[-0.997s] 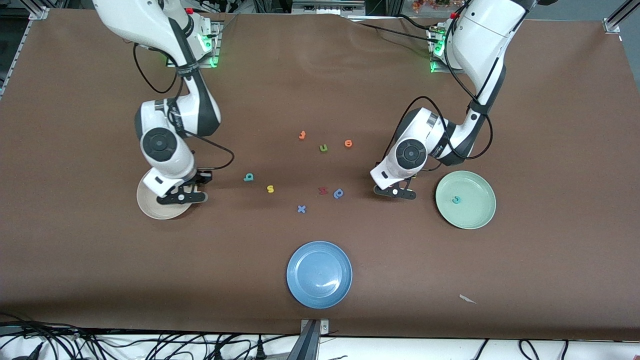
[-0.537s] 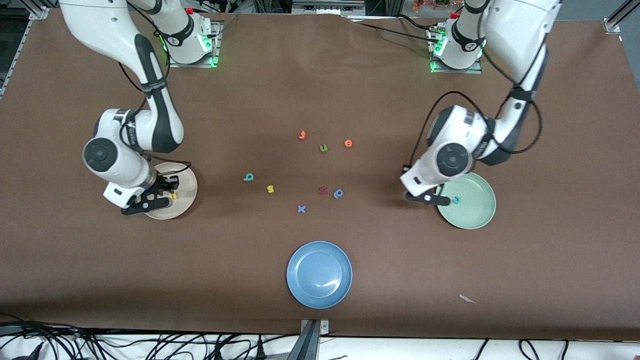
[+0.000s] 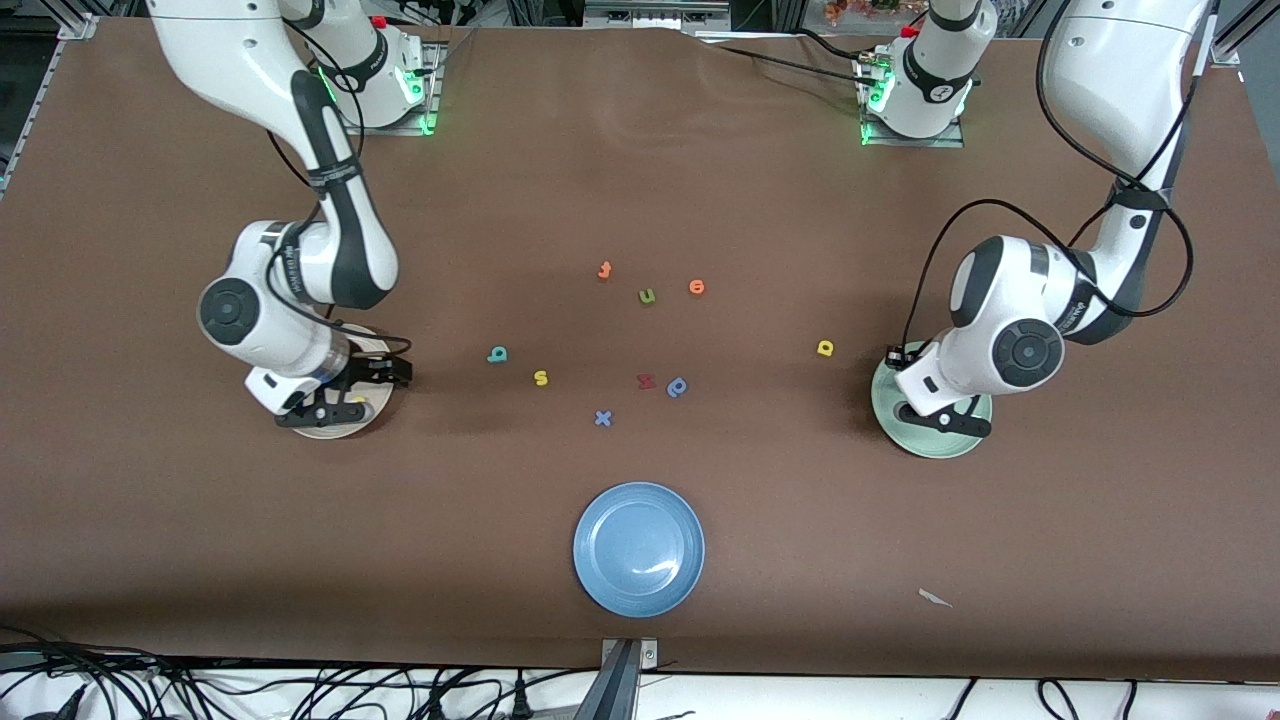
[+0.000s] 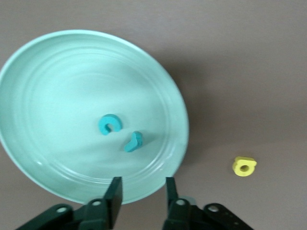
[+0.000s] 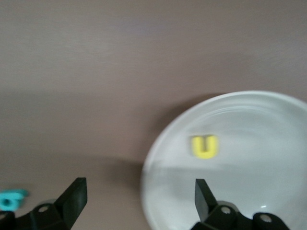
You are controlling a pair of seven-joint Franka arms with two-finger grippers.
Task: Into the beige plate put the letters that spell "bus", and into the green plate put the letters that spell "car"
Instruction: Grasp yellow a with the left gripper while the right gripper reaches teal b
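Both claws spread and empty, left claw [image 3: 945, 418] over green plate [image 4: 57, 62], right claw [image 3: 335, 395] over beige plate [image 5: 268, 120]; next, fetch yellow "a" [image 3: 825, 348].

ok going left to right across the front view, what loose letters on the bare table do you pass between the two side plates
teal b → yellow s → blue x and orange letter about level → green u and red letter about level → blue p-like letter → orange o → yellow a

Even overhead light, soft shadows under both arms, glare on the blue plate [image 3: 639, 549], right wrist view blurred.
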